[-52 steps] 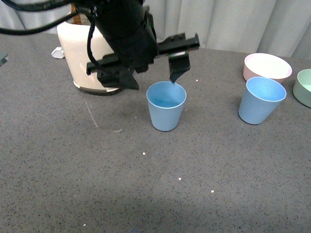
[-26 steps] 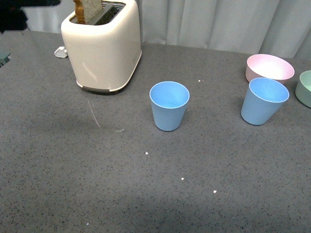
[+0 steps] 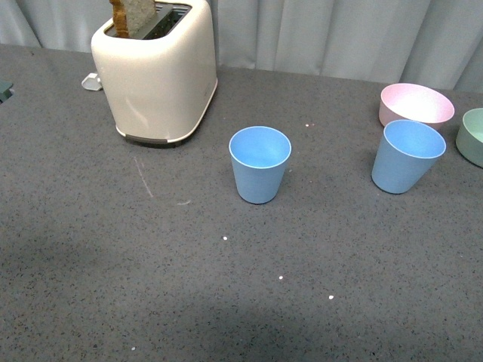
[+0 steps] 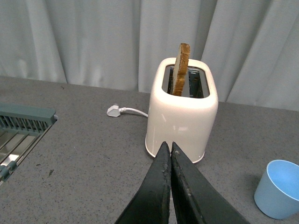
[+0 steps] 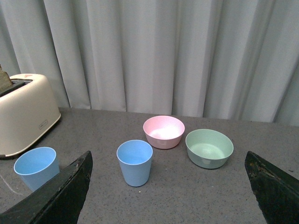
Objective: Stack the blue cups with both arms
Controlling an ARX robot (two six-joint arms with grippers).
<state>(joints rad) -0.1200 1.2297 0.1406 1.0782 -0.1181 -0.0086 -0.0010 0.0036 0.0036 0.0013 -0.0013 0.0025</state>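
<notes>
Two blue cups stood upright and well apart on the grey worktop [image 3: 113, 286]. One blue cup [image 3: 259, 164] was near the middle, in front and to the right of the toaster [image 3: 155, 72]. The other blue cup [image 3: 407, 156] stood further right, just in front of the pink bowl [image 3: 416, 104] and near the green bowl [image 3: 472, 136]. The left hand [image 4: 169, 148] was pressed shut on nothing, facing the toaster. The right hand [image 5: 167, 155] was spread wide and empty.
</notes>
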